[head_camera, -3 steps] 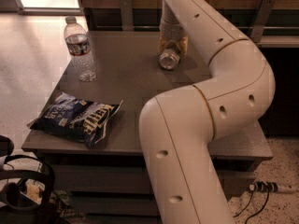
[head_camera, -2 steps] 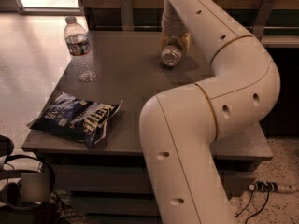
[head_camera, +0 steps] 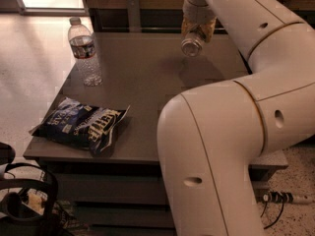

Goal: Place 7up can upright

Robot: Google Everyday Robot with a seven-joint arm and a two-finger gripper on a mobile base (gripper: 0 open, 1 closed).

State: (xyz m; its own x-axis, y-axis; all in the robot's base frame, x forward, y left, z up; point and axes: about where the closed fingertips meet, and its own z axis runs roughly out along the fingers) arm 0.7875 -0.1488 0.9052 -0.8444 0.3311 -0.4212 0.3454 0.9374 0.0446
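The gripper [head_camera: 197, 33] hung over the far side of the counter [head_camera: 147, 82], at the end of the pale arm [head_camera: 221, 132] that filled the right of the view. Its jaws were closed on the 7up can [head_camera: 191, 46]. The can was held clear of the counter top and tilted, with one silver end turned towards the camera and its shadow on the grey surface just below. Its label was mostly hidden by the jaws, so no writing could be read there.

Well apart, near the far left corner, a clear water bottle [head_camera: 86, 53] stood upright, with a white cap and a dark label band whose print was too small to read. At the near left edge lay a dark blue crisp bag [head_camera: 83, 124], flat and crumpled, with white lettering that seemed to read "Kettle".
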